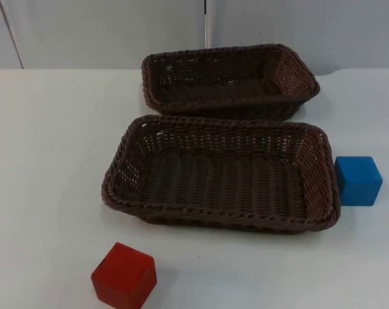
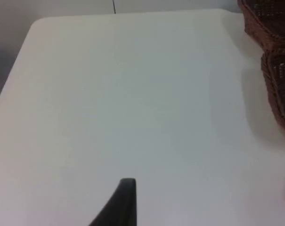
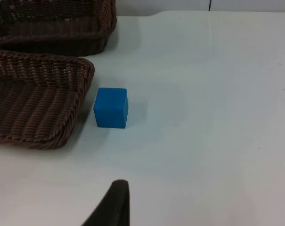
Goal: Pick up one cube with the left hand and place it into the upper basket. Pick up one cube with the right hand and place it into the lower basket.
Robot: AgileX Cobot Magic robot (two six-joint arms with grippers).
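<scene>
A red cube (image 1: 124,275) lies on the white table in front of the lower basket (image 1: 123,154), toward its left end. A blue cube (image 1: 358,180) stands just right of that basket, close to its right rim. The upper basket (image 1: 297,67) sits behind the lower one, nearly touching it. Both are brown wicker with nothing inside. My right gripper (image 3: 116,200) hovers over bare table some way short of the blue cube (image 3: 111,108), which stands beside the lower basket's corner (image 3: 81,75). My left gripper (image 2: 126,197) hangs over bare table, well away from the baskets' ends (image 2: 279,89).
The grey partition wall (image 1: 104,32) closes the table at the back. The table's left edge and corner (image 2: 31,28) lie ahead of the left gripper. Open white surface lies left of the baskets and right of the blue cube.
</scene>
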